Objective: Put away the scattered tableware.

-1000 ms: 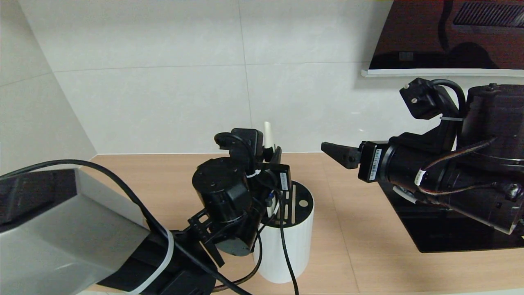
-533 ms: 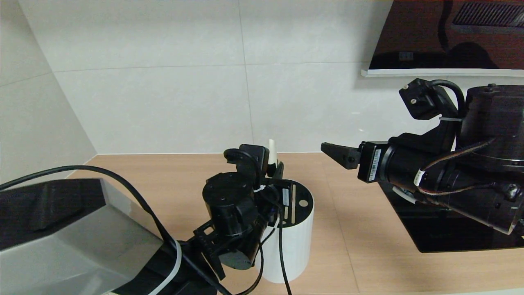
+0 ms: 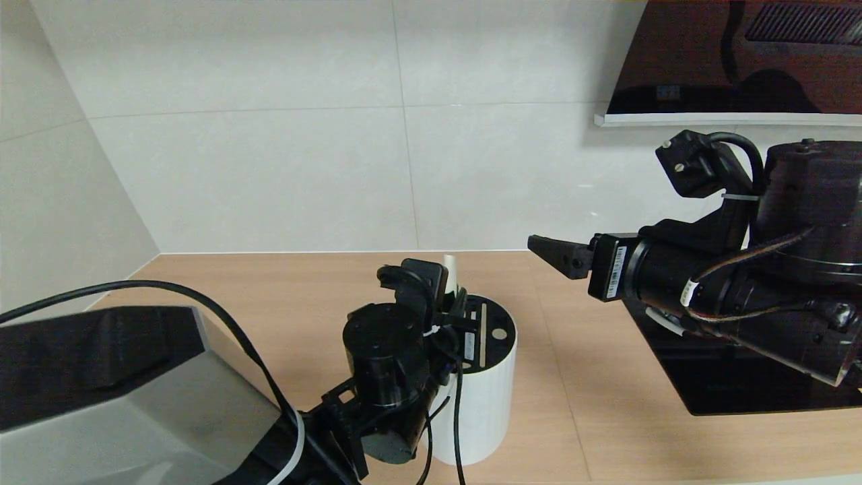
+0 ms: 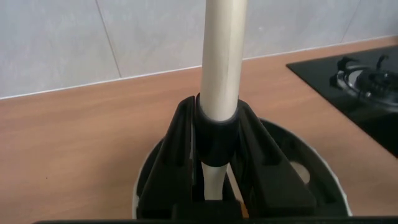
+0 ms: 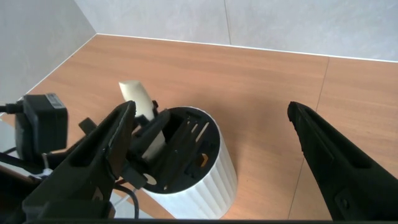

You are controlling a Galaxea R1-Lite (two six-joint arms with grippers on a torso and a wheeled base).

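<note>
I see a wooden bench (image 3: 269, 296) with a white slotted holder (image 3: 481, 397) at 6 o'clock. My right gripper (image 3: 555, 252) hangs at the holder's 2 o'clock, spread wide and empty. My left gripper (image 4: 214, 134) is clamped on a cream-handled utensil (image 4: 222, 56), which is upright over the holder's black top.

A: How is the light?
B: Bright, even, soft from overhead; the tiled wall (image 3: 269, 168) is evenly lit.
A: Shadows?
B: A faint one there under the hood (image 3: 741, 60), whose glossy face mirrors dark shapes. The white holder (image 3: 486, 411) greys toward its foot.
</note>
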